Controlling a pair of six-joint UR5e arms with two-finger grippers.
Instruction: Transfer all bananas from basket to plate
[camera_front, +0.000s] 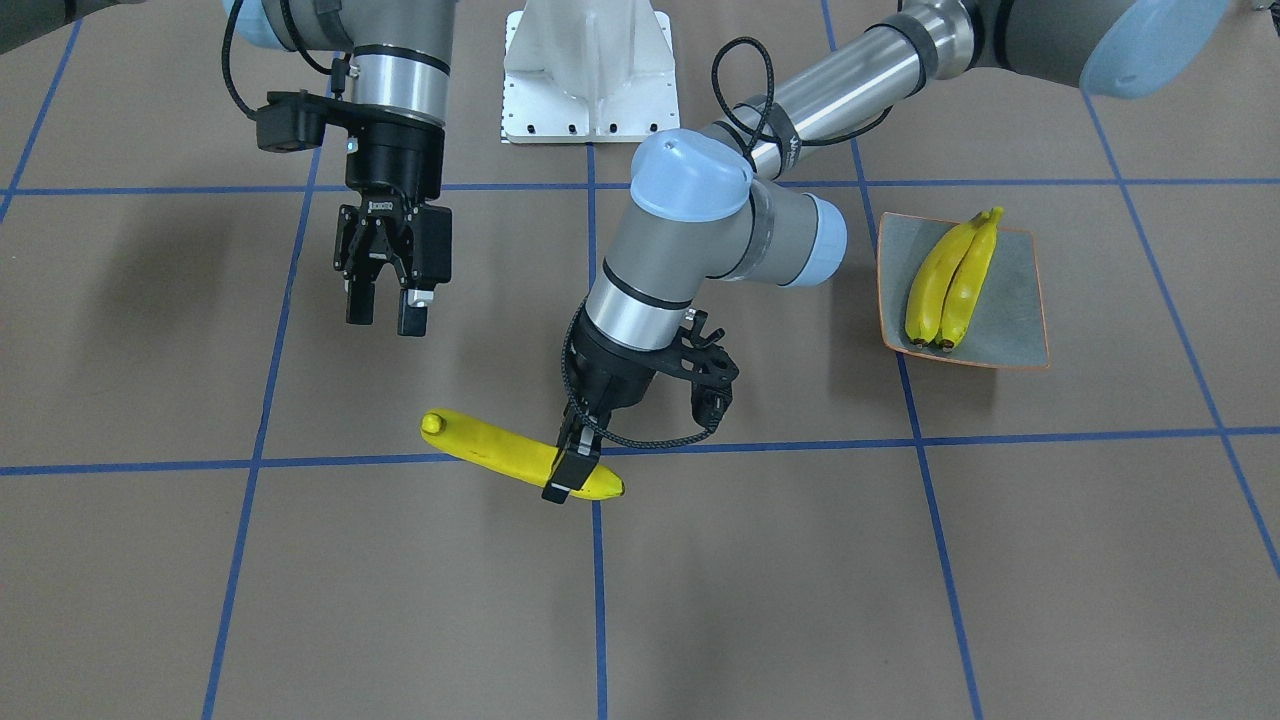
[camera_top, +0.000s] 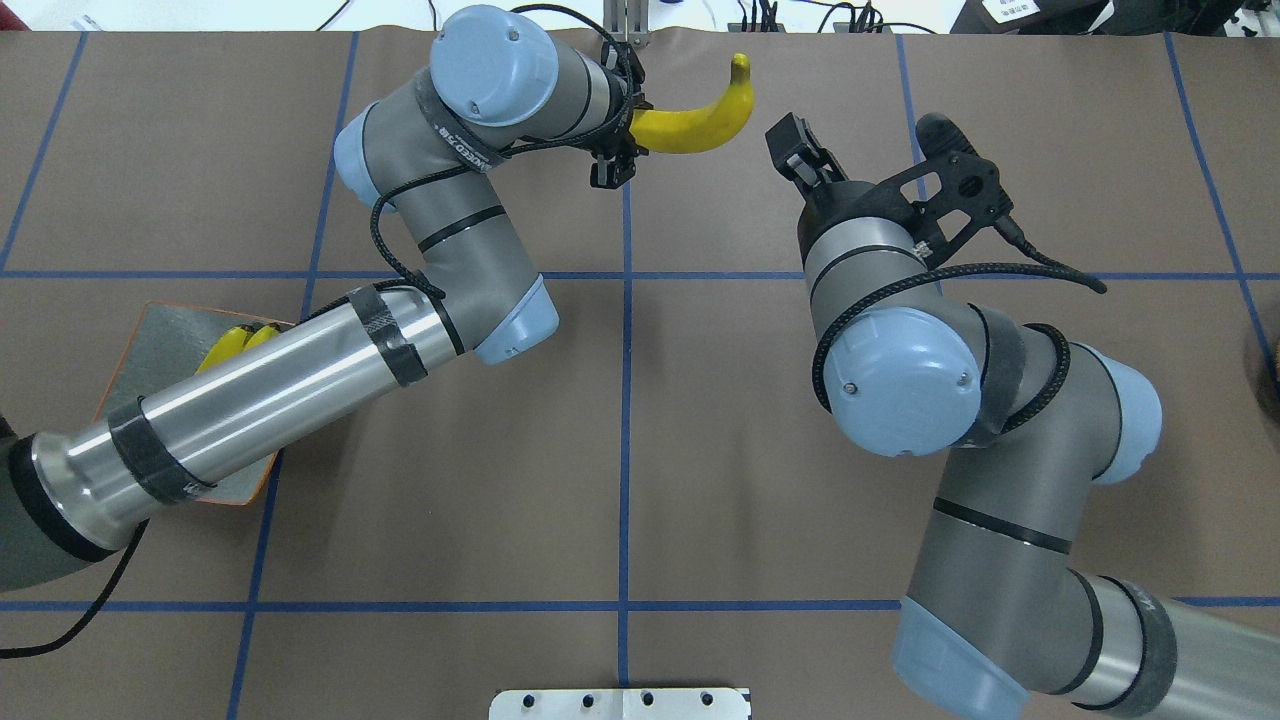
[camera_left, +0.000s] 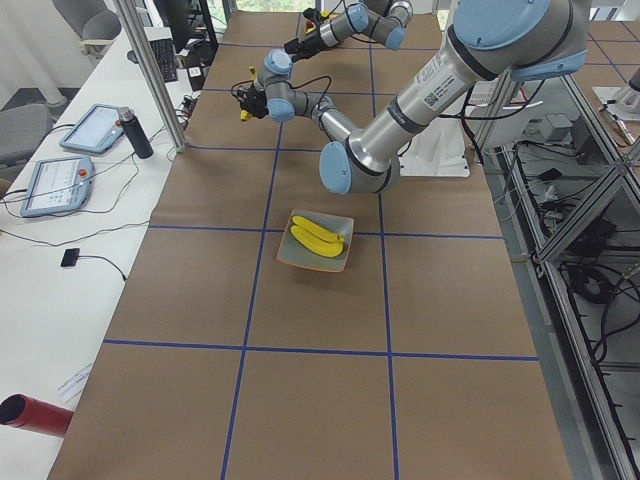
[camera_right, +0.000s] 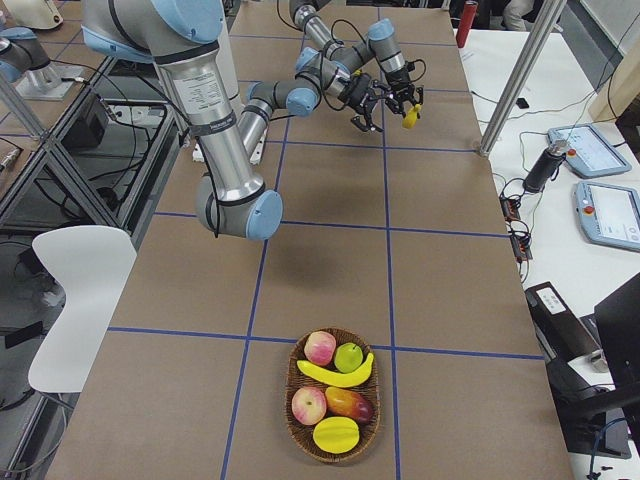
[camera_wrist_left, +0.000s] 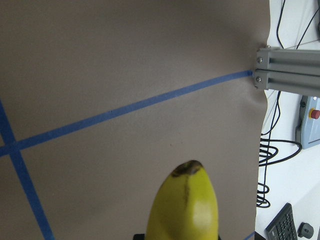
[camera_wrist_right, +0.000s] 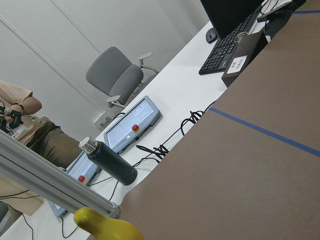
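Observation:
My left gripper (camera_front: 566, 478) is shut on one end of a yellow banana (camera_front: 480, 449) and holds it above the table, near the far edge by the operators' desk. The banana also shows in the overhead view (camera_top: 700, 122), and its dark tip fills the bottom of the left wrist view (camera_wrist_left: 187, 205). My right gripper (camera_front: 386, 312) is open and empty, close to the banana's free end. Two bananas (camera_front: 948, 285) lie side by side on the grey-blue, orange-rimmed plate (camera_front: 1010, 320). The left arm partly hides the plate in the overhead view (camera_top: 150, 335). One banana (camera_right: 335, 375) lies in the basket (camera_right: 300, 440).
The wicker basket at the table's right end also holds two apples, a green fruit, a mango and a yellow fruit. The white robot base (camera_front: 590, 70) stands at the table's middle. An aluminium post (camera_right: 510, 80) and a desk with tablets and a bottle border the far edge.

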